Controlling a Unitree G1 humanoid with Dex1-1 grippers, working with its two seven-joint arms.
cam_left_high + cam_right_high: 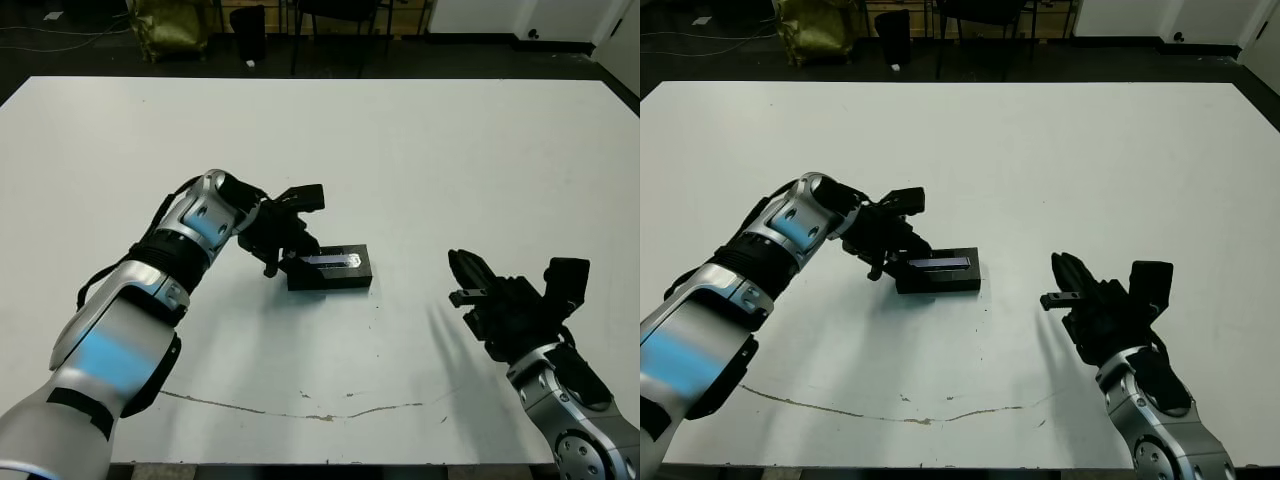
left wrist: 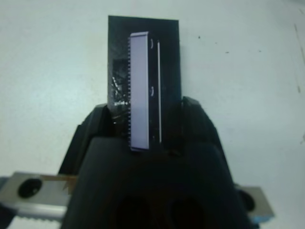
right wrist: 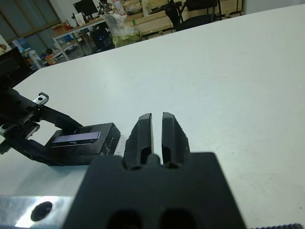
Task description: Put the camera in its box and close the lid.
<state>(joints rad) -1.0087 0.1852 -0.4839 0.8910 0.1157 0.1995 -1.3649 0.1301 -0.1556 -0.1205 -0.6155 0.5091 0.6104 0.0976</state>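
Near the table's (image 1: 420, 140) middle, the left gripper (image 1: 282, 258) clamps the lid's (image 1: 330, 261) end, hiding part of the box. Right gripper (image 3: 157, 133) hovers apart, fingers nearly together, holding nothing.

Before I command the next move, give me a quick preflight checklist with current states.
1. The lid is on the box with its stripe up: ok.
2. Lid pressed fully down and flush all round: cannot tell.
3. Camera inside the box: cannot tell. It is hidden, and none shows on the table.
4. Left end effector is at the box's end, on the robot's left side: ok.
5. Right end effector is shut and well apart from the box: ok.
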